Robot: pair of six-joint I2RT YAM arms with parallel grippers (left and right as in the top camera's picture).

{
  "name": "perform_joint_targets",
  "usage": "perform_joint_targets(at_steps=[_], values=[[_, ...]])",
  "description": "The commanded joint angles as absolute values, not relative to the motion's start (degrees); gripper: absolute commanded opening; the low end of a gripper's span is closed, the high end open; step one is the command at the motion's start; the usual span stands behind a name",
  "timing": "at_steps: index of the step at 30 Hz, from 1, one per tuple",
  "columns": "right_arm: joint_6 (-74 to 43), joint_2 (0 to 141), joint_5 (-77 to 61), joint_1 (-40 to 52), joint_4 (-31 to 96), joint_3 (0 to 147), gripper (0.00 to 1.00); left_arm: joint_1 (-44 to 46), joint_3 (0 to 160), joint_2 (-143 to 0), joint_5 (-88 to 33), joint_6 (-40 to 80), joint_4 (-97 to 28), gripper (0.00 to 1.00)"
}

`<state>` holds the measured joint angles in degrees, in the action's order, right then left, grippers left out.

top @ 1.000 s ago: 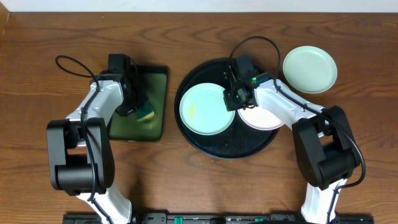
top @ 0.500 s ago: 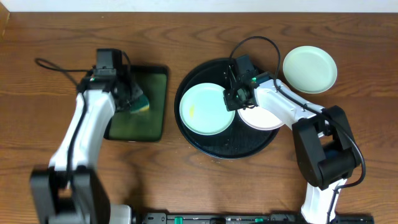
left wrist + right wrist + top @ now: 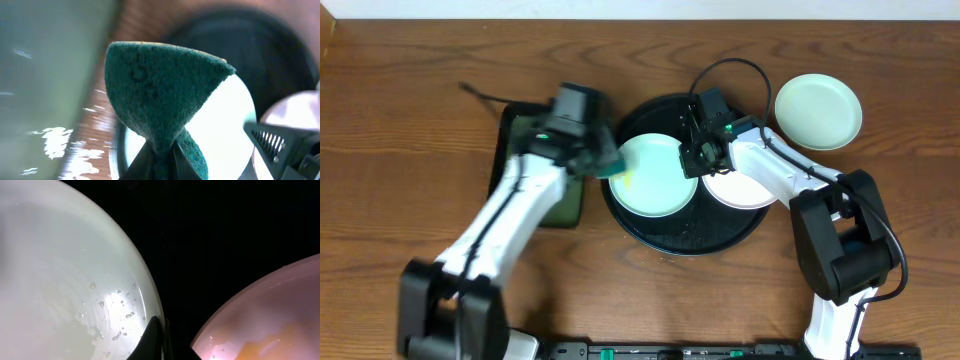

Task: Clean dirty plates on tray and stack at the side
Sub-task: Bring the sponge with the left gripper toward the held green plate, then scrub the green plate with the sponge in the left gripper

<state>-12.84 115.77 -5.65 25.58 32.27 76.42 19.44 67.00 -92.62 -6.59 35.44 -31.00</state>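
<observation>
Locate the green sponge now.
Overhead, the green scrubbing sponge is pinched in the left tool, at the left rim of the round black tray, over the left edge of the pale mint plate.

Brown wooden table point(image 3: 390, 100) before me carrying three things directly: black round tray point(image 3: 690, 232) sitting mid-table, dark green rectangular tray point(image 3: 568, 208) lying just beside it on my left, mint plate point(image 3: 818, 111) resting near its far right edge.

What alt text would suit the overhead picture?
From above, the left gripper holds a green sponge at the left edge of a mint plate on a round black tray, while the right gripper pinches its right rim. A white plate shares the tray; a second mint plate sits outside it.
</observation>
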Motion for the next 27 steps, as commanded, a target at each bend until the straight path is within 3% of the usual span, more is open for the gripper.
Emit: perform_joint_targets(at_steps=[1, 11, 18, 27], values=[[-13.28, 117.34, -6.26, 25.98, 32.16, 76.01, 0.01, 24.25, 67.29, -96.99, -7.11, 39.72, -29.06, 0.07], [-13.28, 117.32, -6.26, 25.98, 32.51, 76.01, 0.01, 32.25, 67.29, -106.13, -1.5, 39.75, -21.37, 0.08], [-13.23, 117.34, -6.24, 25.98, 33.04, 76.01, 0.01, 32.16, 67.29, -107.39, 14.46, 38.57, -25.34, 0.08], [-13.23, 117.32, -5.76, 25.96, 33.87, 76.01, 0.01, 29.8, 67.57, -104.73, 23.03, 35.0, -27.99, 0.07]])
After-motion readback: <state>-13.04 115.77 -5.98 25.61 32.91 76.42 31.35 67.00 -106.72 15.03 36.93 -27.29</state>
